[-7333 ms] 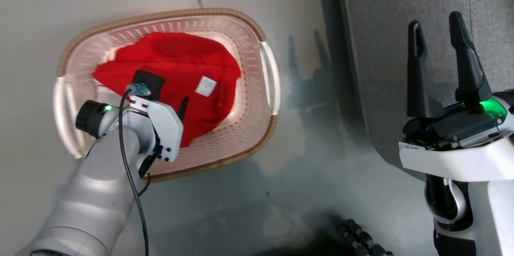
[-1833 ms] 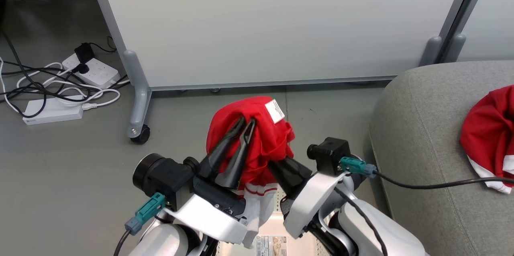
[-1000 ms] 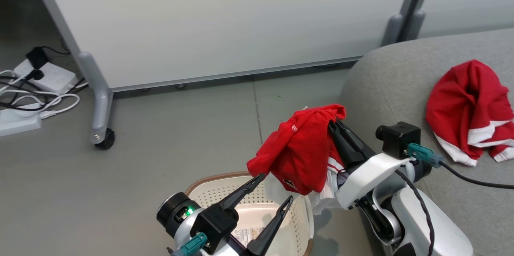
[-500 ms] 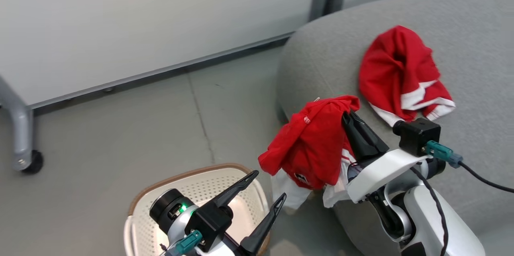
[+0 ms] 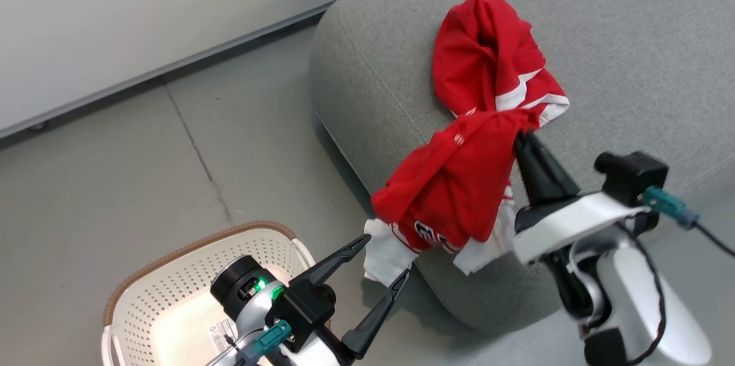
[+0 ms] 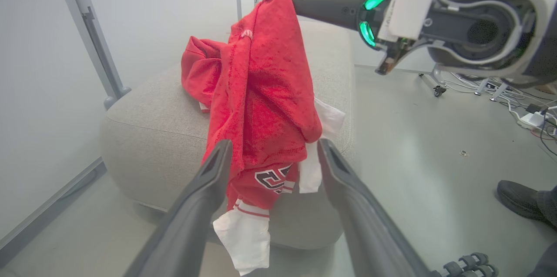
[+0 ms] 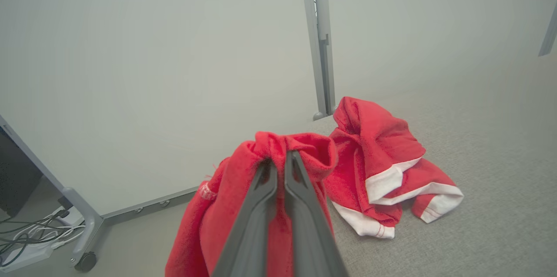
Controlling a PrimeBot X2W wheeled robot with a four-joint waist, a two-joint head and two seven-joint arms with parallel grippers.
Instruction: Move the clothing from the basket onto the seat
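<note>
A red garment with white trim (image 5: 453, 193) hangs from my right gripper (image 5: 521, 135), which is shut on its top fold above the near corner of the grey seat (image 5: 620, 50). In the right wrist view the closed fingers (image 7: 278, 168) pinch that red cloth (image 7: 243, 177). A second red garment (image 5: 488, 61) lies crumpled on the seat just beyond (image 7: 383, 164). My left gripper (image 5: 386, 258) is open and holds nothing, raised, with its fingers past the cream basket's rim toward the seat; its fingers (image 6: 213, 168) frame the hanging garment (image 6: 265, 94) without touching it.
A pale partition wall (image 5: 143, 4) on a grey post (image 7: 320, 38) stands behind the seat. Cables and a power strip (image 7: 26, 242) lie on the grey floor. A person's dark shoe (image 6: 518, 196) is at the right edge of the left wrist view.
The head camera has swung right and the seat fills more of the picture. My right gripper carried the hanging garment over the seat's corner, close to the garment lying there. The left gripper stayed open.
</note>
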